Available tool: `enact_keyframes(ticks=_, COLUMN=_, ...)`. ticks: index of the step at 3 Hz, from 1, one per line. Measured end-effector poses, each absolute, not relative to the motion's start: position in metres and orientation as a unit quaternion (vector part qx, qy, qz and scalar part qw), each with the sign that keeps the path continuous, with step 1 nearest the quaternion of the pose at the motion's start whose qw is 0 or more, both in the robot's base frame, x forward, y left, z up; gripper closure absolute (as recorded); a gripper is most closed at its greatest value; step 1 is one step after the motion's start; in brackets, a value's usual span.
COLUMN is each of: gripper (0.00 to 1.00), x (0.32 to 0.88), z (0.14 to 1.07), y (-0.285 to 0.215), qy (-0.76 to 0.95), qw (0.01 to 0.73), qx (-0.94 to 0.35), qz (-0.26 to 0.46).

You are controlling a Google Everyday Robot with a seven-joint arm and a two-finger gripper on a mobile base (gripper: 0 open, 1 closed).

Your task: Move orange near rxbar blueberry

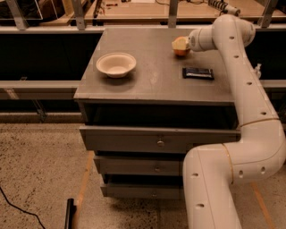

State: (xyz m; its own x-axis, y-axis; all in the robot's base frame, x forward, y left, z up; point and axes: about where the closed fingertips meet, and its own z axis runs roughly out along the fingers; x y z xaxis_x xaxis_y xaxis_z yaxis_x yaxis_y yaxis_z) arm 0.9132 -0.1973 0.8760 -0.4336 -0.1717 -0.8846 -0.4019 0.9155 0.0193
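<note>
My gripper (180, 45) is at the back right of the grey table top (152, 85). It is shut on the orange (181, 52), whose orange-red underside shows below the pale fingers. The orange is low over the table or touching it; I cannot tell which. The rxbar blueberry (198, 73), a flat dark bar, lies on the table just in front of the orange and slightly to its right, a short gap away. My white arm reaches in from the right and bends over the table's right edge.
A white bowl (116, 64) stands on the left half of the table. Drawers (157, 142) run below the table top. A railing and another bench (147, 10) stand behind the table. A dark cable and a black object lie on the speckled floor at the left.
</note>
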Motion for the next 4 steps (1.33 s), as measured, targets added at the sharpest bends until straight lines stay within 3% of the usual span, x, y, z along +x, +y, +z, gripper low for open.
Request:
enact_keyframes(ticks=2, gripper=1.0, x=0.909, z=0.843, y=-0.201, qy=0.852, qw=0.486, qx=-0.158, qz=0.117)
enact_keyframes(ticks=4, gripper=1.0, x=0.881, z=0.941, y=-0.178, qy=0.797, qw=0.57, qx=-0.177, qz=0.097)
